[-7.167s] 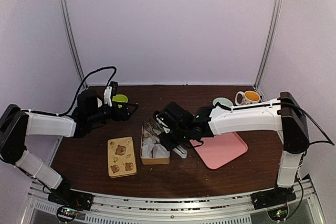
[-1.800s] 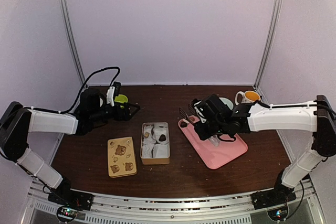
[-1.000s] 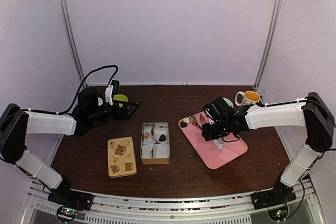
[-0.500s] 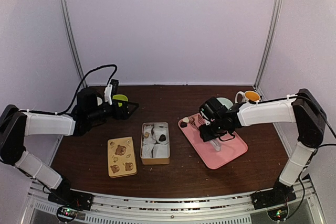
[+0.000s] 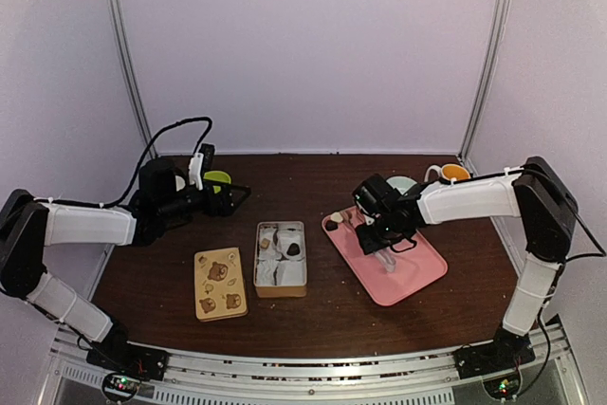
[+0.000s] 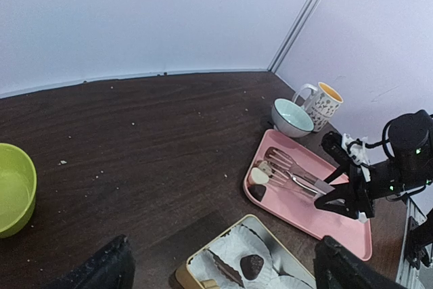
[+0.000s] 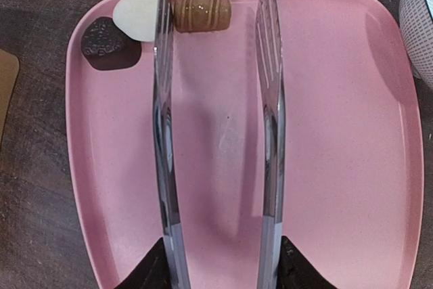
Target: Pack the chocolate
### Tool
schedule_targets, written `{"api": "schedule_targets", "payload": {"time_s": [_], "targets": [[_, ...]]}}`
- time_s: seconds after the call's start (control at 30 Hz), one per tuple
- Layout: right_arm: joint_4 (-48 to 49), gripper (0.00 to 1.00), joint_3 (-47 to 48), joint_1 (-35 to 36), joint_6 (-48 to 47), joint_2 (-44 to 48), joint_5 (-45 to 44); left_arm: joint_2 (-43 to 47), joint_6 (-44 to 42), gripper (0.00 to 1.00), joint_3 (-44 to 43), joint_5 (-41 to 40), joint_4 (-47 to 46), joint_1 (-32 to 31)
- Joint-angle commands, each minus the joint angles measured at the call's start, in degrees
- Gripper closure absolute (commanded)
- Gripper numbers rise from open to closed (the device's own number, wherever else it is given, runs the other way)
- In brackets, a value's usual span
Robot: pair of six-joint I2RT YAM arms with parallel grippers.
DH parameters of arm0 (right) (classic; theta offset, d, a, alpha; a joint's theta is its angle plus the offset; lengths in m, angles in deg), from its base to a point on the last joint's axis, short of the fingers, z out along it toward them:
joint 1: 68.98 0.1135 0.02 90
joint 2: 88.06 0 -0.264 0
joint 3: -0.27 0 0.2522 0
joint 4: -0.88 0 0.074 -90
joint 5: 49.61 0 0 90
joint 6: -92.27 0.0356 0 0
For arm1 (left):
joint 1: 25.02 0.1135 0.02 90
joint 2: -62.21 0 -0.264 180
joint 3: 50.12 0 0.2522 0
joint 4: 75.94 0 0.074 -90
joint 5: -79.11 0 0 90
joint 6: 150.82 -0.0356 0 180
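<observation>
On the right side of the table, the right gripper (image 7: 220, 270) is clamped on the handles of metal tongs (image 7: 164, 133) over a pink tray (image 5: 410, 280). The tongs stand wide with nothing pinched between them. Three chocolates sit in the tray's far-left corner: a dark one (image 7: 107, 44), a white one (image 7: 137, 13) partly under the left tong arm, and a tan ribbed one (image 7: 201, 11) between the tips. How high the tips hang above them I cannot tell. Left of the tray, a tin (image 5: 281, 289) holds another dark chocolate (image 5: 293, 248), and its lid (image 5: 219, 283) lies just to its left. The left gripper (image 5: 235, 198) hangs spread wide and empty beside a green bowl (image 5: 217, 178), far left.
</observation>
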Motion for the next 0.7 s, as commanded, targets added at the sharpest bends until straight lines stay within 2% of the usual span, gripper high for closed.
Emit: {"api": "schedule_targets", "payload": {"time_s": [0.0,0.27,0.67], "targets": [[-0.9,0.54,3.2,0.3,-1.1,-1.8,-2.5,0.7,-1.2,0.05,-0.1,0.5,-2.1,-0.2],[-0.8,0.6,4.7,0.3,-1.2,-2.0,-4.1,0.1,-0.9,0.05,-0.3,1.1,-2.3,-0.2],[2.8,0.65,-2.8,0.3,-1.7,10.2,-5.4,-0.4,-1.1,0.05,-0.7,1.0,-1.9,-0.2]]}}
